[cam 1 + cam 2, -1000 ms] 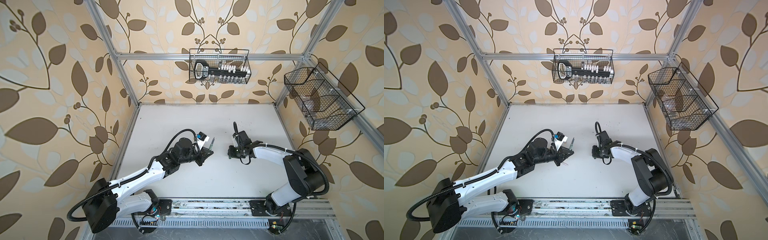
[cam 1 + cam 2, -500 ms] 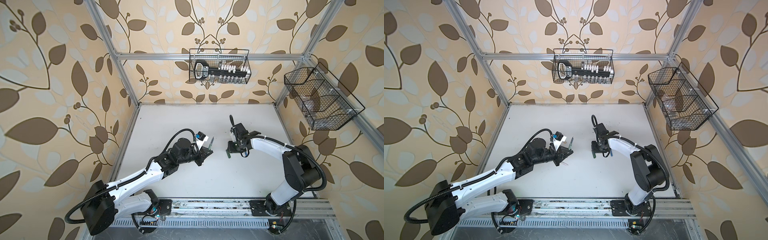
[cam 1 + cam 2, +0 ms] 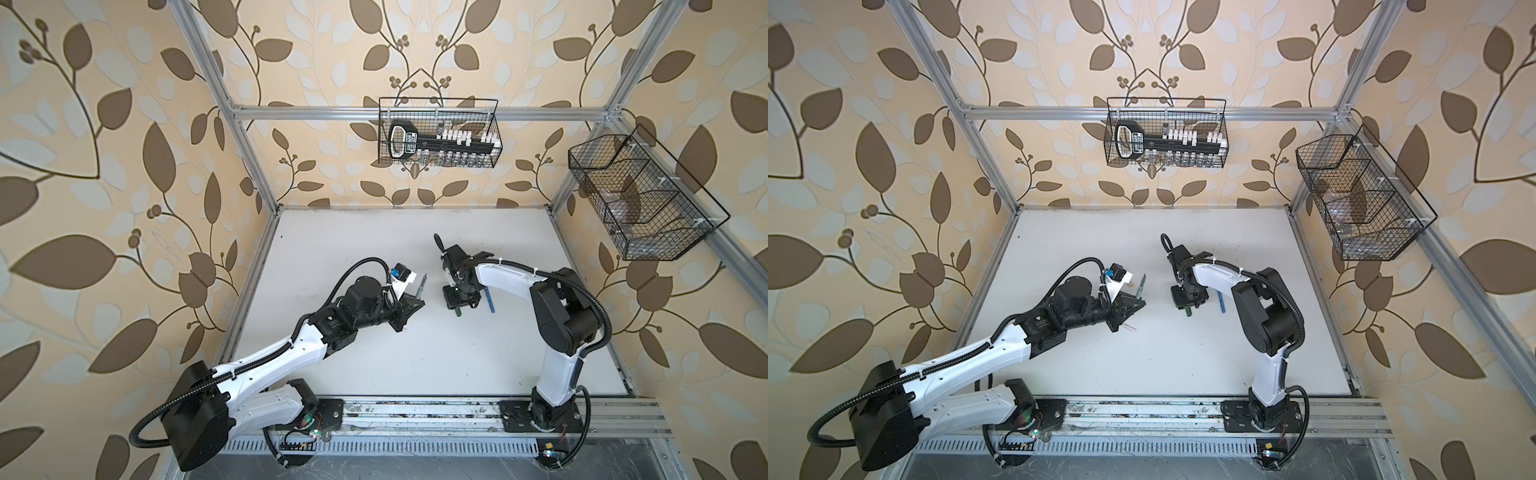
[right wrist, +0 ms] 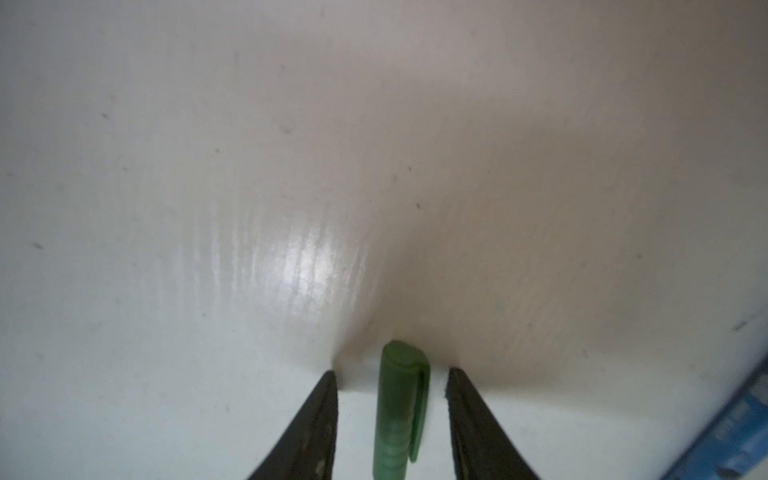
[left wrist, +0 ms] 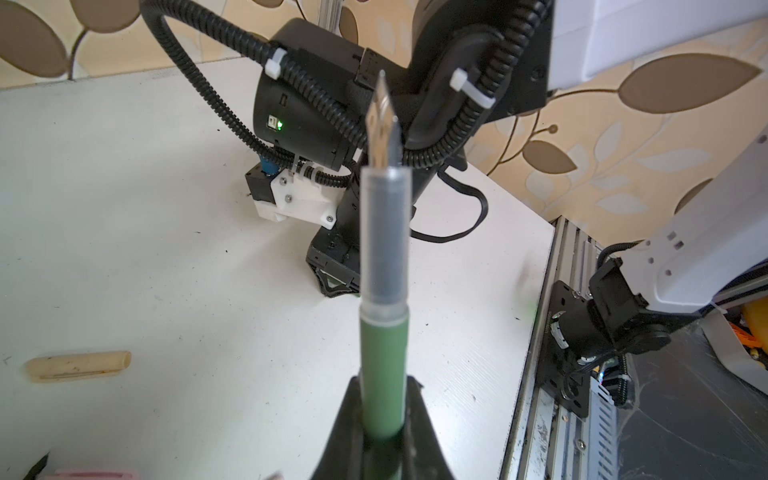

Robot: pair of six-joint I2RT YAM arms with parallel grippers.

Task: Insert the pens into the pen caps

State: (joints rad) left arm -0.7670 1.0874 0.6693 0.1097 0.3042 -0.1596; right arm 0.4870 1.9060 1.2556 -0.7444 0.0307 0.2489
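My left gripper (image 5: 384, 415) is shut on the dark green pen (image 5: 384, 332), which sticks out of the jaws with its metal nib in the air. Both top views show that pen (image 3: 422, 284) (image 3: 1142, 284) held above the white table. My right gripper (image 4: 391, 371) is open and points down at the table. The dark green pen cap (image 4: 401, 407) lies flat between its fingers, with a gap on each side. In a top view the cap (image 3: 458, 312) pokes out under the right gripper (image 3: 459, 305). A blue pen (image 3: 489, 300) lies just right of it.
A tan cap (image 5: 79, 365) and a pink piece (image 5: 95, 473) lie on the table near the left gripper. Wire baskets hang on the back wall (image 3: 438, 133) and the right wall (image 3: 640, 199). An aluminium rail (image 3: 415, 411) runs along the table's front edge.
My right gripper has opened its jaws and shifted a little to the left, over the green cap. The left arm and its green pen have stayed put.
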